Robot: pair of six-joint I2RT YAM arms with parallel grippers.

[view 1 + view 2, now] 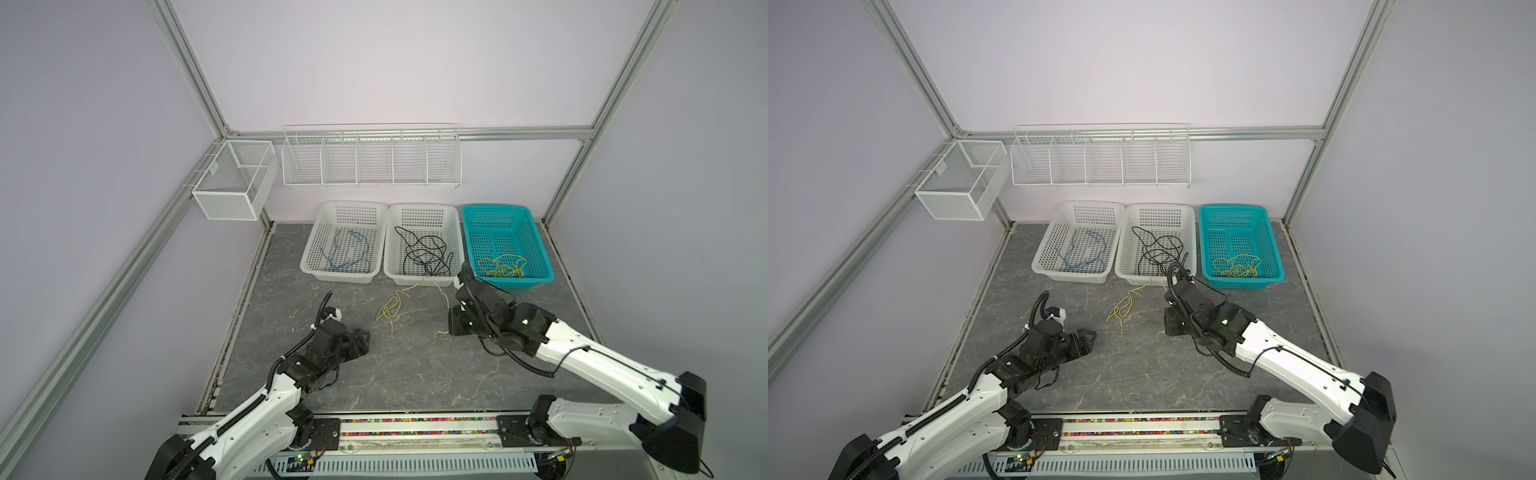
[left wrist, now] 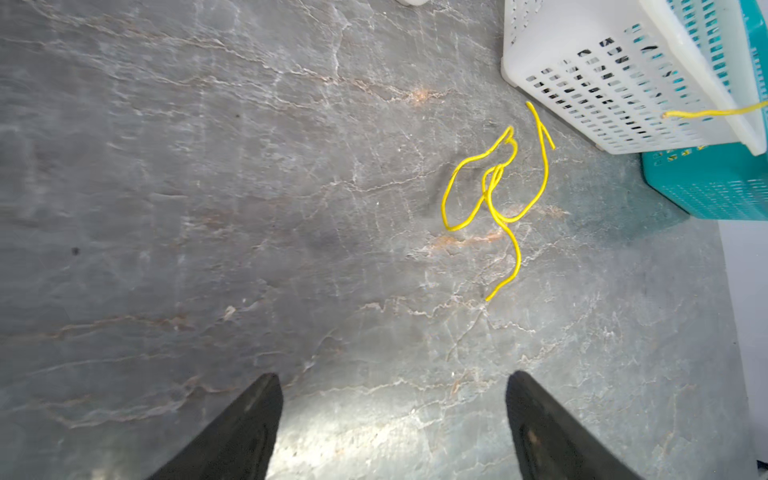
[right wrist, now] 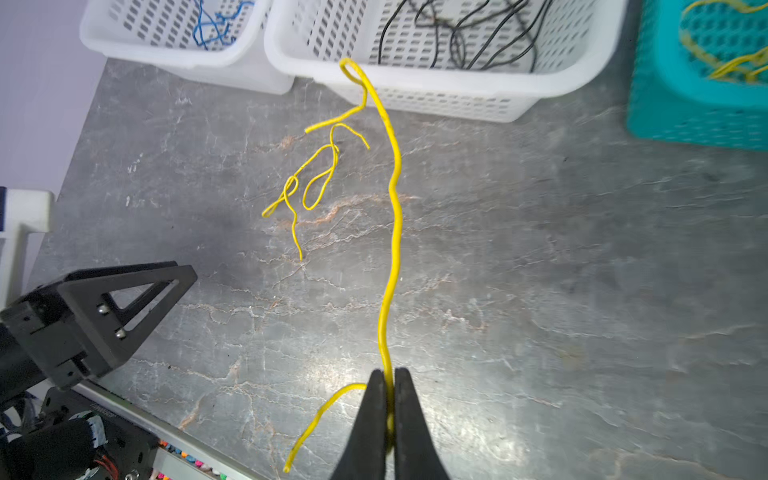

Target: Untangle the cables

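Right gripper [image 3: 388,372]: pinched tight on 1 yellow cable [image 3: 395,232], with a short tail hanging free behind the grip.
Left gripper [image 2: 394,376]: jaws spread wide with nothing between them, hovering over bare table [image 3: 540,249].
Held cable: in a top view it runs from the grip toward 11 o'clock. Its far end curls in front of the middle white basket [image 3: 457,85], and I cannot tell whether it touches the rim.
Loose cable [image 2: 494,176]: a second yellow one, looped over itself on the table at about 10 o'clock from the right gripper. It looks apart from the held one.
Sorted so far: blue cable [image 1: 347,259] lies in the left white basket [image 3: 187,58], black cables [image 1: 428,253] in the middle one, and yellow cables [image 1: 503,266] in the teal basket [image 3: 685,108].
Step in hand: by my guess, carrying the held cable to the teal basket, which sits at 1 o'clock from the grip.
Doing it well: lift straight up until the far curl clears the white rim, and only then swing across. The cable is long and limp, so go high enough that its trailing end lands inside the teal wall.
Watch for: the curl hooking on the basket rim or its slots – pull slowly so the basket does not drag.
Left arm's part: the loose loops lie at 1 o'clock from it, within easy reach for the next pick.
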